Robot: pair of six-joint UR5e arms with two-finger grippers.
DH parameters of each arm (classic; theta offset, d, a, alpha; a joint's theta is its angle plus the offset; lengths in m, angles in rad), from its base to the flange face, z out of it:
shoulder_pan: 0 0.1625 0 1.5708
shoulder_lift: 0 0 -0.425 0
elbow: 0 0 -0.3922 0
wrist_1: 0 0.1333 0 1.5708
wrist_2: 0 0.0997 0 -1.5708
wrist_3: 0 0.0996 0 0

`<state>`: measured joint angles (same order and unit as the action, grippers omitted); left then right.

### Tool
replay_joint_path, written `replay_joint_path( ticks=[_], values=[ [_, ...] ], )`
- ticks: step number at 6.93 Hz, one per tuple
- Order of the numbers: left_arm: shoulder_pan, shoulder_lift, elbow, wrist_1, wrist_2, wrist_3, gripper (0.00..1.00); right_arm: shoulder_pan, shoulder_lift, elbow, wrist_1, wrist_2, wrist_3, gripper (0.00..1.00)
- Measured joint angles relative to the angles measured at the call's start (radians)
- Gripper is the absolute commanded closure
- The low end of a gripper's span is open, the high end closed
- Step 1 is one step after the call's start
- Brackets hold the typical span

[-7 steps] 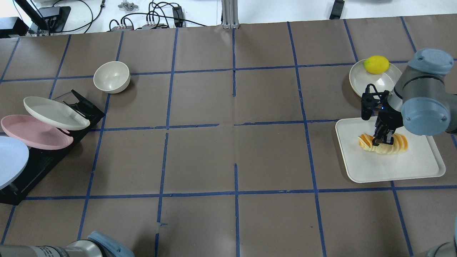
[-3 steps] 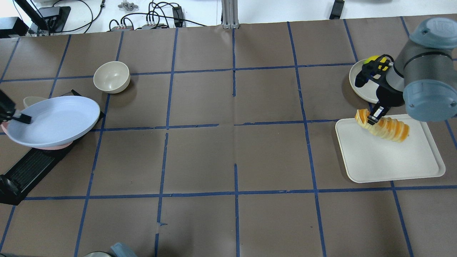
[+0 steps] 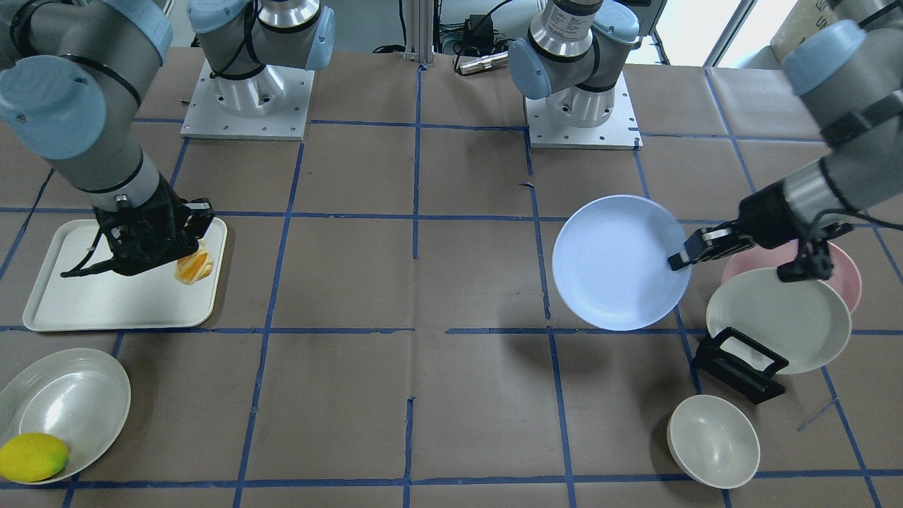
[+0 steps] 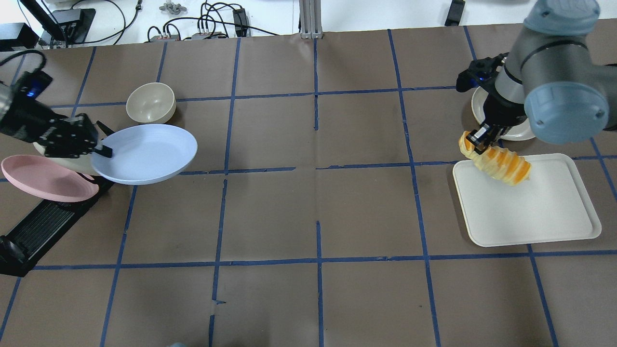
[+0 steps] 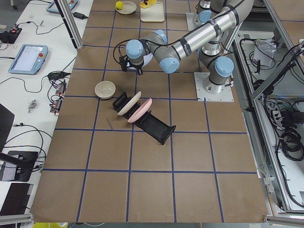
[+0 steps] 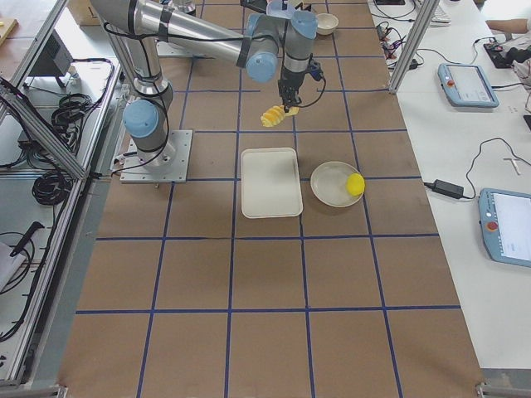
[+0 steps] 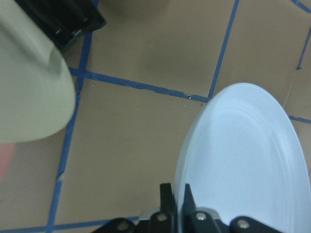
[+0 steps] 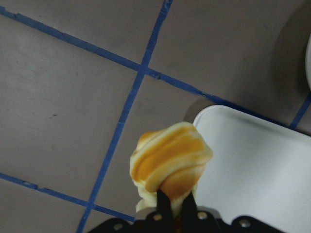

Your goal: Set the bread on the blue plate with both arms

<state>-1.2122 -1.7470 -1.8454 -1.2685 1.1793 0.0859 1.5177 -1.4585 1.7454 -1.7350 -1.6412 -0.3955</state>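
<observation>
Striped orange-yellow bread roll (image 4: 499, 163): aloft near right edge of brown counter (image 4: 318, 202), right fingers (image 4: 482, 136) pinching one end; the long free end may swing loose. Pale blue round plate (image 4: 144, 154): aloft near left edge, left fingers (image 4: 102, 152) pinching rim; may tilt.

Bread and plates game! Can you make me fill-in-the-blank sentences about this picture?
The right arm's fingers hold the stripy ____ up.
The blue plate is gripped at its rim by the ____ arm.
The yellow ____ sits on a cream plate.
Missing words: bread, left, lemon.
</observation>
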Motion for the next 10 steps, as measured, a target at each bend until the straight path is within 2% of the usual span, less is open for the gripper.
replay_joint_path(
  ticks=[1,2,3,4,6,7,10],
  values=[
    [-0.109,-0.035,-0.015,0.135,0.003,-0.172,1.00,0.043,0.000,-0.014,0.040,0.000,0.123,0.93],
    [-0.200,-0.070,-0.022,0.245,0.004,-0.329,0.89,0.077,0.000,-0.017,0.071,0.001,0.215,0.93],
    [-0.266,-0.102,-0.030,0.331,0.006,-0.446,0.16,0.103,0.000,-0.019,0.090,0.002,0.281,0.93],
    [-0.304,-0.125,-0.043,0.388,0.010,-0.523,0.00,0.127,0.002,-0.023,0.093,0.003,0.323,0.93],
    [-0.329,-0.140,-0.081,0.444,0.016,-0.605,0.00,0.158,0.013,-0.027,0.084,0.019,0.363,0.93],
    [-0.319,-0.138,-0.089,0.450,0.019,-0.568,0.00,0.178,0.034,-0.031,0.066,0.041,0.397,0.93],
    [-0.136,-0.123,-0.086,0.396,0.034,-0.207,0.00,0.297,0.153,-0.119,-0.031,0.058,0.529,0.92]
  ],
)
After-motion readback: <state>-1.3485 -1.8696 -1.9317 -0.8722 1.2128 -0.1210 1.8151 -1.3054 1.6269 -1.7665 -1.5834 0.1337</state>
